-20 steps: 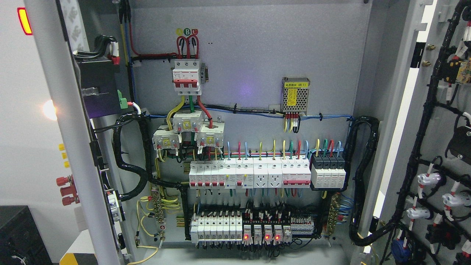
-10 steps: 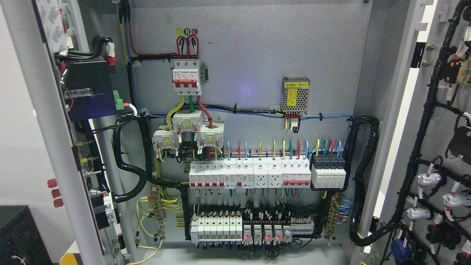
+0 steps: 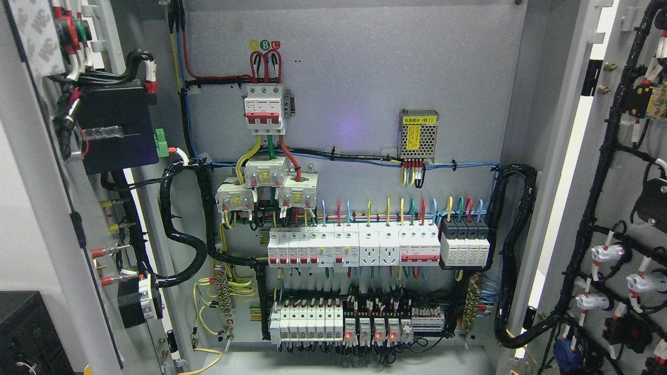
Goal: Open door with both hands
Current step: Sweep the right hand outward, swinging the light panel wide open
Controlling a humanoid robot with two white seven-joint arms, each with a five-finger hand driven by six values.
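Neither hand in view, so grip unknowable. Left door [image 3: 31, 208] and right door [image 3: 620, 198] swung wide, baring wired breakers [image 3: 359, 247].

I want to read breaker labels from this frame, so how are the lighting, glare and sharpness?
Head view: even lighting on the back panel with a faint purple glare spot; the breaker row is fairly sharp but its print is too small to read; bright gaps beside the right door are overexposed.

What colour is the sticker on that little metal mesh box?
Yellow, on the mesh box, seen in the head view.
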